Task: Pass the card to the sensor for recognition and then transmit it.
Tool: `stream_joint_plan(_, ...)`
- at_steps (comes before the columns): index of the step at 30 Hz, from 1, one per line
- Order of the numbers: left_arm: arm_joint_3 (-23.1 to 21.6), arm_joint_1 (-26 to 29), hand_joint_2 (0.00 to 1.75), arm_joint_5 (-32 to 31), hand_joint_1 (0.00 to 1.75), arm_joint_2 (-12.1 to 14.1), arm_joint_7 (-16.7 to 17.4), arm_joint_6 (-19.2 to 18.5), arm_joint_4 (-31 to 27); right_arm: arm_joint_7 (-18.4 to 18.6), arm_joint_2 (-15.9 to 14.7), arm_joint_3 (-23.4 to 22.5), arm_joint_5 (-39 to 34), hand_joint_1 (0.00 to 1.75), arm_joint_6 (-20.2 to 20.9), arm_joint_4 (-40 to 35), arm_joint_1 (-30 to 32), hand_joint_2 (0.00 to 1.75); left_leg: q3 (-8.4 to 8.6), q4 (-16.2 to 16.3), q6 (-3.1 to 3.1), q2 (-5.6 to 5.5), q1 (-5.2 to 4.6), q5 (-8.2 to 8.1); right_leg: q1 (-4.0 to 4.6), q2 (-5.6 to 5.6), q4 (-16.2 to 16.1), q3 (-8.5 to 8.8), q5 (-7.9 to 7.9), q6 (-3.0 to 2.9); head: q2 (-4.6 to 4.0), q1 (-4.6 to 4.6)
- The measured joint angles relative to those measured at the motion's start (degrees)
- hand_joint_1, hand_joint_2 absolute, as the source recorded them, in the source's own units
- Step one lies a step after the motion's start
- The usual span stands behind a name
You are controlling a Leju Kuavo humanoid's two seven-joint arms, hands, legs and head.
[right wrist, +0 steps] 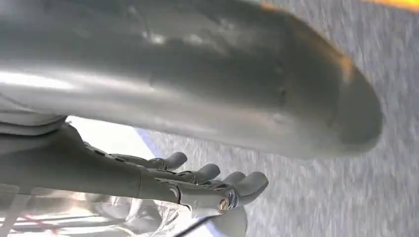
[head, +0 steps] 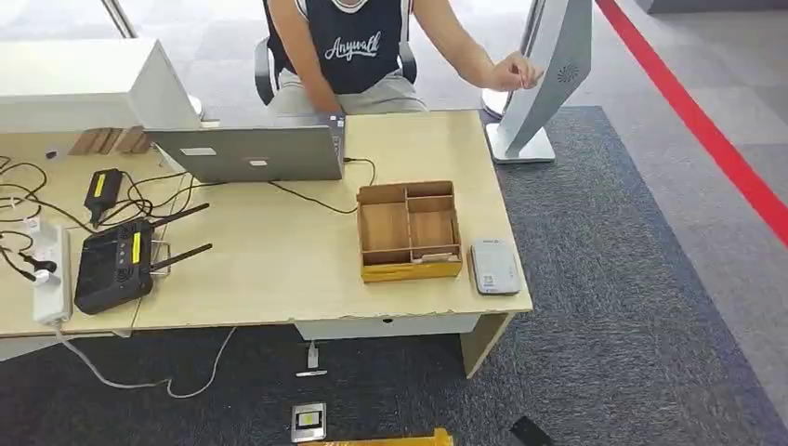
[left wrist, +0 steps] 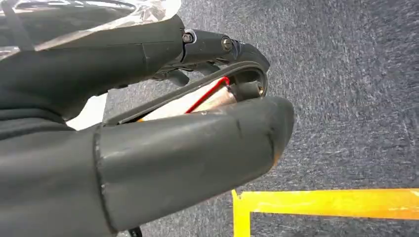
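Observation:
My left hand [left wrist: 163,148] hangs over grey carpet with nothing between thumb and fingers. The pale part with a red line is the inside of the hand itself; most of it is hidden by the thumb. My right hand [right wrist: 188,113] also hangs over the carpet with its fingers [right wrist: 217,180] stretched out and nothing in it. In the head view, the sensor [head: 494,267], a small grey-white reader, lies flat at the desk's front right corner. It is just right of a wooden divided box [head: 409,230].
A person [head: 358,46] sits behind the desk [head: 279,279], one hand held out in front of a white kiosk stand [head: 548,74]. A laptop [head: 256,153], a black router [head: 116,265], a power strip [head: 51,274] and cables cover the desk's left. Yellow tape [left wrist: 336,203] marks the carpet.

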Motion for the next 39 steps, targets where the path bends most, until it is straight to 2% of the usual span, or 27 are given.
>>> stream_joint_plan(1,0.00,0.01,0.00,0.00,0.00,0.00,0.00,0.02,0.00,0.13,-0.62,0.00,0.00,0.00,0.05,0.00,-0.63,1.75,0.02,0.00,0.00,0.00,0.00,0.00,0.00,0.00,-0.01,0.03,0.00,0.00,0.00,0.00)
stream_joint_plan(5,-0.02,0.03,0.00,-0.33,0.00,0.00,-0.09,-0.17,0.00,1.27,-2.32,0.11,1.71,0.00,-3.28,-0.18,-2.23,1.75,0.02,0.00,0.00,-0.03,-0.04,0.00,-0.03,-0.01,0.01,0.06,0.02,0.03,0.00,-0.07)
stream_joint_plan(8,-0.04,-0.03,0.00,-0.61,0.00,0.07,-0.63,-1.07,0.00,2.56,-6.43,0.33,4.00,0.00,-4.24,-0.33,-6.24,1.75,0.06,0.01,0.01,0.00,-0.07,0.01,-0.05,0.01,0.02,0.07,0.04,0.04,0.00,-0.11)
stream_joint_plan(18,-0.09,-0.01,0.00,-0.72,0.00,0.09,-0.94,-2.05,0.00,7.52,-15.57,2.32,11.84,0.00,-0.40,-3.17,-15.67,1.75,0.07,0.03,0.07,-0.02,-0.09,0.04,-0.09,-0.02,0.04,0.13,0.08,0.10,0.00,-0.04)
stream_joint_plan(22,-0.09,-0.05,0.00,-0.48,0.00,0.11,0.16,-2.03,0.00,11.89,-18.41,3.87,15.72,0.00,0.90,-4.81,-19.24,1.75,0.05,0.04,0.07,-0.04,-0.11,0.05,-0.11,-0.02,0.06,0.08,0.07,0.10,0.00,0.00)
stream_joint_plan(26,-0.11,-0.03,0.00,-0.48,0.00,0.15,0.33,-2.30,0.00,16.46,-21.73,5.16,20.42,0.00,0.28,-6.97,-23.47,1.75,0.01,0.04,0.08,-0.06,-0.13,0.06,-0.15,-0.03,0.07,0.10,0.09,0.13,0.00,-0.04)
stream_joint_plan(29,-0.13,-0.02,0.00,-0.50,0.00,0.22,0.15,-2.40,0.00,17.03,-24.30,5.57,24.80,0.00,-0.07,-9.40,-27.10,1.75,0.01,0.05,0.09,-0.06,-0.14,0.06,-0.15,-0.03,0.09,0.09,0.12,0.14,0.00,0.02)
stream_joint_plan(33,-0.15,-0.08,0.00,-0.50,0.00,0.24,-0.04,-2.43,0.00,17.09,-26.31,4.13,34.09,0.00,4.50,-14.49,-30.60,1.75,0.07,0.06,0.09,-0.05,-0.13,0.07,-0.14,-0.03,0.09,0.07,0.12,0.14,0.00,0.02)
stream_joint_plan(39,-0.17,-0.10,0.00,-0.50,0.00,0.22,-0.06,-2.47,0.00,17.12,-27.59,2.14,36.28,0.00,5.16,-19.06,-32.12,1.75,0.02,0.06,0.09,-0.18,-0.10,0.07,-0.10,-0.16,0.10,0.11,0.09,0.14,0.00,0.02)
